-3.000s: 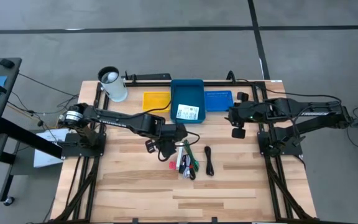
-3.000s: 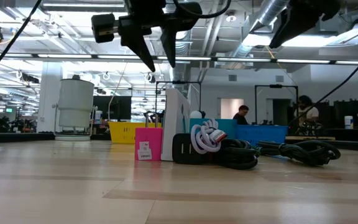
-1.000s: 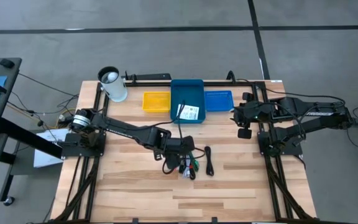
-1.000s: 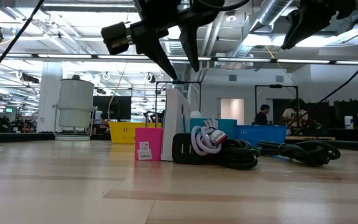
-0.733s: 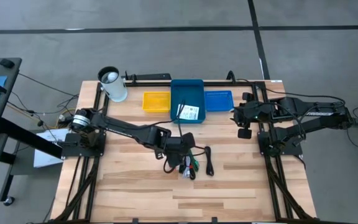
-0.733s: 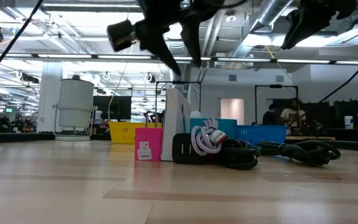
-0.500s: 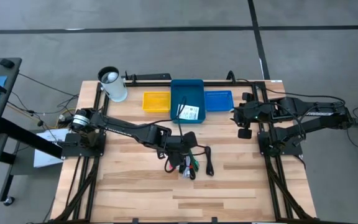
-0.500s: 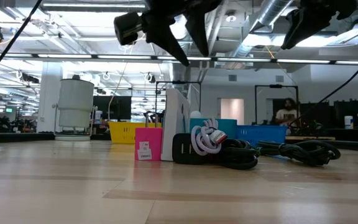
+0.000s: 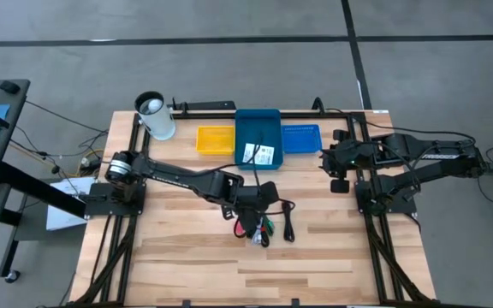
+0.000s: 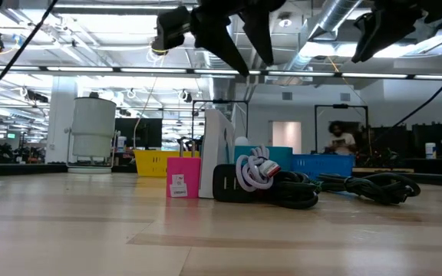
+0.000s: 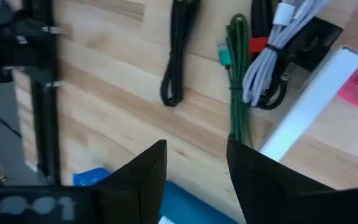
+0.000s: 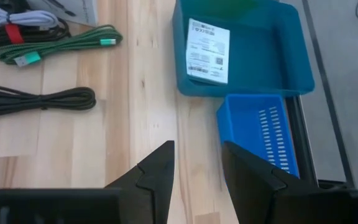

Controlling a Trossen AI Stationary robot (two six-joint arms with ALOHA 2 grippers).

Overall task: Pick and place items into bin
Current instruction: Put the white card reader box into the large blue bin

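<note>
Several cables [image 9: 264, 228] lie below the left jaws [image 9: 264, 198], untouched.

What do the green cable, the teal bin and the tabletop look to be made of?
The green cable looks fabric-braided: a woven texture runs along its length, and it ends in a teal plug. The teal bin looks like moulded plastic, smooth with a dull sheen and rounded walls. The tabletop looks like light wood planks, with visible grain and seams, though a laminate cannot be ruled out.

Bare wood [image 9: 187, 257] around cable cluster [image 9: 262, 227]; apparently passable.
</note>
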